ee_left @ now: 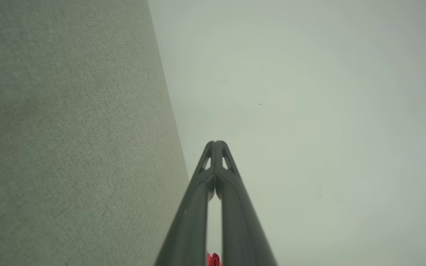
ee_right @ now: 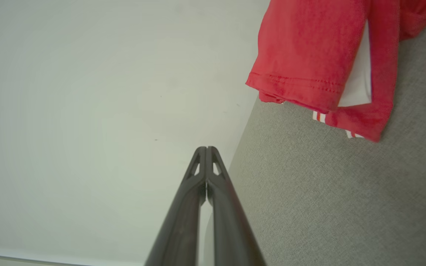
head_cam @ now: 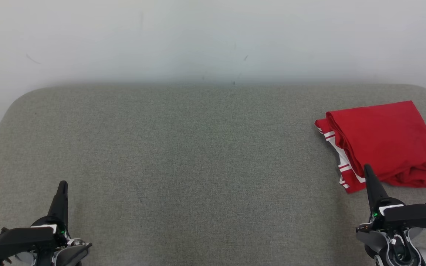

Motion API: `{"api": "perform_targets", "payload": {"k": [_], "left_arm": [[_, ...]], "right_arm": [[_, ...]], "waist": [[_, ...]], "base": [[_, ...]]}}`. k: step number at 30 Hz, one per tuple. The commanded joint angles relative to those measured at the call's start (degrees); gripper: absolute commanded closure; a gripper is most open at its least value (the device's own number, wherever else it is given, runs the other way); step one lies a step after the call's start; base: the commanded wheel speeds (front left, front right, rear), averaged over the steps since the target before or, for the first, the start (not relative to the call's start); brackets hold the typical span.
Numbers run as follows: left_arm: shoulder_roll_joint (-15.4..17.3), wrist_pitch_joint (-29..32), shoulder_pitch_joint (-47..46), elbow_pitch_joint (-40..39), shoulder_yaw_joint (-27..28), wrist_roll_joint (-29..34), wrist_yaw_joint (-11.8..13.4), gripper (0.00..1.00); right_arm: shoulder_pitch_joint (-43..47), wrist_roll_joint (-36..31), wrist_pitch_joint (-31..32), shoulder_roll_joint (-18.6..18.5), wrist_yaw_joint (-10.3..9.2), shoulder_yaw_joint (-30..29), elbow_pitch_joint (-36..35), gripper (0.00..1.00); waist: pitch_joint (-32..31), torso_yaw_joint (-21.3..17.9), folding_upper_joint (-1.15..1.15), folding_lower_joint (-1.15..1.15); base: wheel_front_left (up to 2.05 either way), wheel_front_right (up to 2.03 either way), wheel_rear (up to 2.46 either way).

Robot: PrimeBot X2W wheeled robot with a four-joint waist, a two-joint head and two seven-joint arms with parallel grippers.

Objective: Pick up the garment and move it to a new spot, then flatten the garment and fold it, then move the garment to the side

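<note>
A red garment (head_cam: 385,142) with white stripes along one edge lies folded in a neat rectangle at the right side of the grey fabric surface (head_cam: 198,155). The right wrist view has the same garment (ee_right: 309,59) at its upper right. My right gripper (head_cam: 369,170) stands shut just in front of the garment's near edge, holding nothing; its fingertips (ee_right: 206,148) meet. My left gripper (head_cam: 63,184) rests shut and empty at the lower left, far from the garment. A sliver of red (ee_left: 213,259) peeks between its fingers in the left wrist view.
A pale wall (head_cam: 213,37) rises directly behind the surface's rounded far edge. Bare grey fabric stretches across the middle and left. The garment lies close to the right edge of the surface.
</note>
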Motion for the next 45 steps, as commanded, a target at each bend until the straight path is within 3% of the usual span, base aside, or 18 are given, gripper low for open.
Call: {"api": "perform_targets", "payload": {"k": [1,25,45], "left_arm": [[0.11,0.46,-1.21,-0.06,0.47,-1.34,-0.36,1.0],[-0.35,3.18,-2.45,0.18,2.55,-9.74,-0.45,1.0],[-0.33,3.1,-2.32,0.18,2.5,-9.64,-0.46,1.0]], "right_arm": [[-1.01,1.24,0.34,-0.49,0.01,0.02,-0.15,1.0],[-1.92,10.36,1.76,-0.55,0.0,0.22,0.1,1.0],[-1.82,10.22,1.77,-0.54,0.0,0.21,0.1,1.0]], "waist": [[0.01,0.0,0.0,0.0],[0.18,-0.06,0.0,-0.01],[0.19,-0.06,0.0,-0.01]], "base": [[0.0,0.0,0.0],[0.0,0.0,0.0],[0.0,0.0,0.0]]}}
